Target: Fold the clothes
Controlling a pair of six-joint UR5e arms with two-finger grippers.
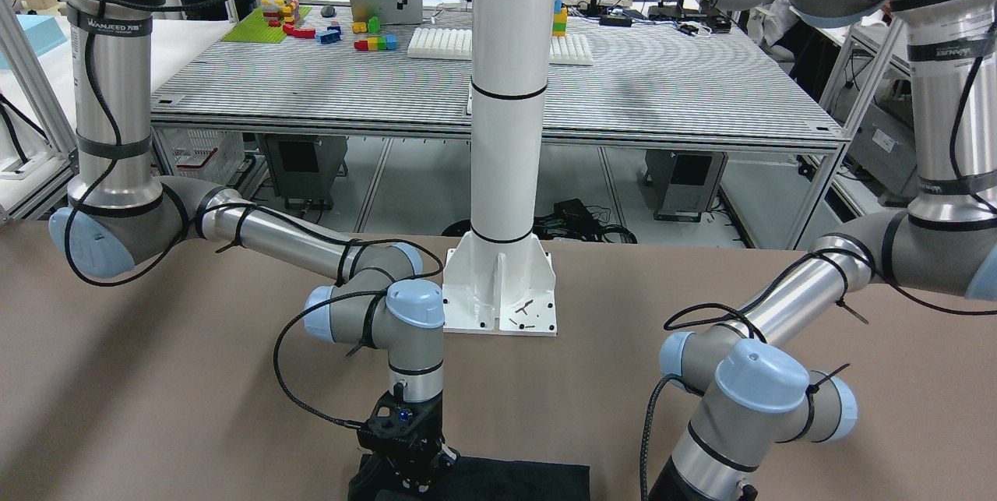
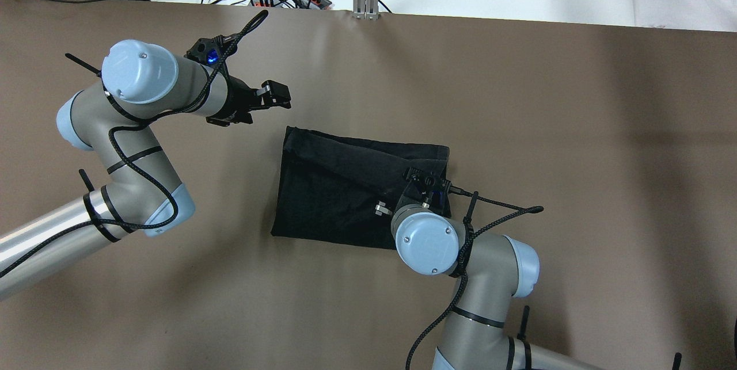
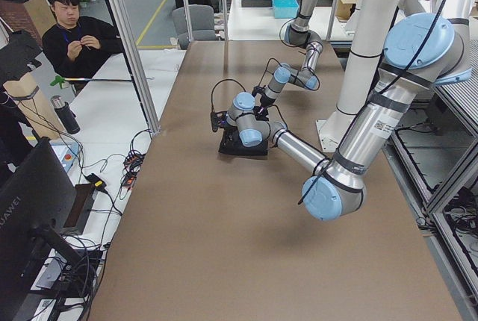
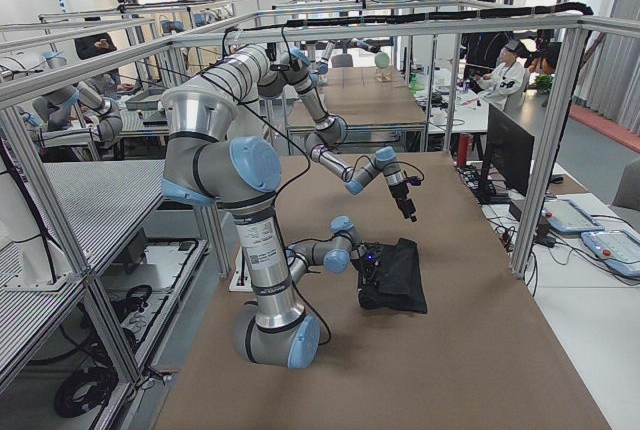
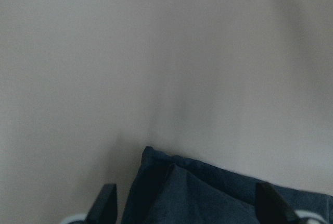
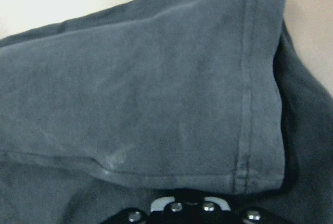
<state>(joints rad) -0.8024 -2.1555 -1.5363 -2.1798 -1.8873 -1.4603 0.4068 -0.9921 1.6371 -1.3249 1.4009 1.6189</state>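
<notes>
— Brown matte table (image 2: 576, 186): what lies on it?
— One soft black garment (image 2: 345, 186), folded to a rough rectangle, hems stitched, mid-table.
— Left gripper (image 2: 279, 96)?
— Fingers (image 5: 106, 203) spread wide, holding nothing, just off its corner.
— Right gripper (image 1: 405, 478)?
— Down on the garment; fingers shut.
— Any writing?
— "HUAWEI" on a monitor (image 3: 30, 216) beside the table

plain black garment (image 2: 334, 186); brown table (image 2: 576, 128); white pillar (image 1: 506, 96); silver-grey arms (image 2: 34, 237), pale blue caps (image 2: 138, 71).
</notes>
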